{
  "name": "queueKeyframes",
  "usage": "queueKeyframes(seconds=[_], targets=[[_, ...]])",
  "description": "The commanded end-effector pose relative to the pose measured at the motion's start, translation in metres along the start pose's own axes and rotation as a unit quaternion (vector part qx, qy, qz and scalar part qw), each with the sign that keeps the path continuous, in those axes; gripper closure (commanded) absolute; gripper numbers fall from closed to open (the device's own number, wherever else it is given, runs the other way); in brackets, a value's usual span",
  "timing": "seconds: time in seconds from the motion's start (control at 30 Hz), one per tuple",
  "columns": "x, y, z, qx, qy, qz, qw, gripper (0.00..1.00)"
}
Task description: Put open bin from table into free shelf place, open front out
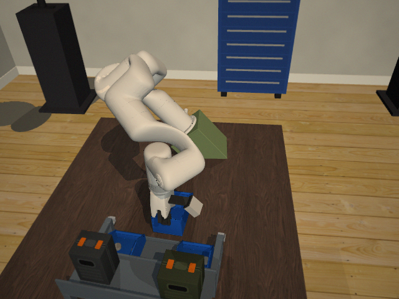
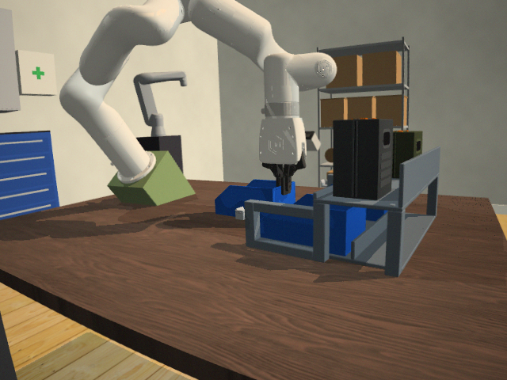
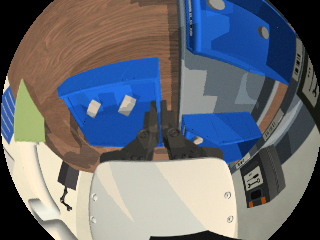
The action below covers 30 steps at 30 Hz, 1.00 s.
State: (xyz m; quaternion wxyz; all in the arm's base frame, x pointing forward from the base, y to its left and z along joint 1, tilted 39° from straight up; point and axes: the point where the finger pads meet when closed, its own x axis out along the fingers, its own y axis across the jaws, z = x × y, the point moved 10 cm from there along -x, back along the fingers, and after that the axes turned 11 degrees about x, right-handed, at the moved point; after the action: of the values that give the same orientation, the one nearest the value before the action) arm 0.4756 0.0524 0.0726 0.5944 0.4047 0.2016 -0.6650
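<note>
Standing at the left end of the shelf (image 1: 219,249) (image 2: 321,229) (image 3: 192,92), as the top view is showing it, a dark grey case (image 1: 93,257) (image 2: 362,159) (image 3: 262,175) with orange latches is resting on its upper board. Beneath and just beside that case, the left bin (image 1: 128,241) (image 2: 286,230) (image 3: 220,130) is sitting in the shelf's row, a light part showing inside. Next, on the arm's side of the shelf and near it, the pincer (image 1: 164,222) (image 2: 285,190) (image 3: 159,109) is pointing down, its fingers drawn narrow and pinching the tall end wall of the task's bin (image 1: 175,227) (image 2: 245,200) (image 3: 117,120). That bin is lying on the table (image 1: 251,199) (image 2: 229,306) (image 3: 115,30), outside the shelf, its tall wall facing the shelf; two light parts are lying apart inside it. Between the shelf's two bins, the free place is showing grey floor. Farther right, a green case (image 1: 180,276) (image 2: 409,151) is standing on the shelf's upper board, and the right bin (image 1: 196,249) (image 3: 240,30) is occupying the shelf's right end. Well beyond the shelf, a green block (image 1: 209,141) (image 2: 151,184) (image 3: 29,120) is carrying the arm.
</note>
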Motion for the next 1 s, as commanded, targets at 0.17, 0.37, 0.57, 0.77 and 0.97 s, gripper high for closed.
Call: queueKeyframes(seconds=[0.17,0.37,0.57,0.77,0.97], targets=[[-0.002,0.0,0.0,0.0,0.001,0.001,1.0,1.0],[-0.007,0.0,0.0,0.0,0.001,0.001,1.0,1.0],[-0.01,0.0,0.0,0.0,0.001,0.001,1.0,1.0],[-0.01,0.0,0.0,0.0,0.001,0.001,1.0,1.0],[-0.019,0.0,0.0,0.0,0.001,0.001,1.0,1.0]])
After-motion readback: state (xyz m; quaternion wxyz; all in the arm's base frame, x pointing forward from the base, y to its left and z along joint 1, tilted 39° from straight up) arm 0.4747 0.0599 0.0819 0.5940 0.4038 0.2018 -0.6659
